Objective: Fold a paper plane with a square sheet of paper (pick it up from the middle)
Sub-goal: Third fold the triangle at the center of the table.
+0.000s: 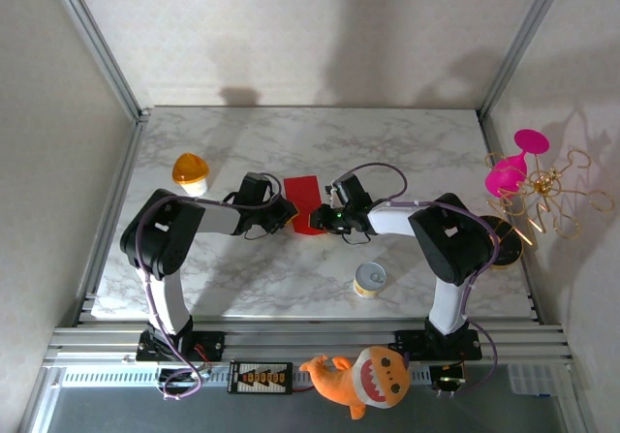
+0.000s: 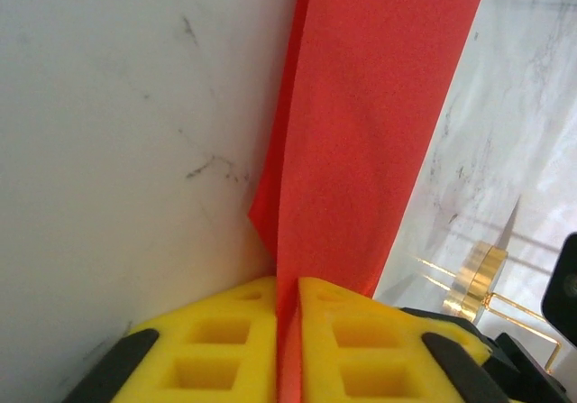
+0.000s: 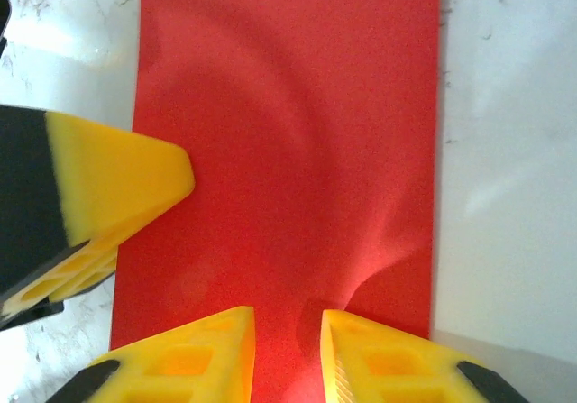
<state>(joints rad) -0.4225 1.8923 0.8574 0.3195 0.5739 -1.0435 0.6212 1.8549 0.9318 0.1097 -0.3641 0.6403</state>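
The left pincer is closed tight on the square sheet of paper, its yellow fingers pressed together with the red edge clamped between them. The right pincer stands slightly open, its two tips set down on one end of the sheet, where the paper puckers beside one tip. The sheet, a narrow doubled strip, lies mid-way on the marble surface between both arms; any print on the small yellow tin is too small to read.
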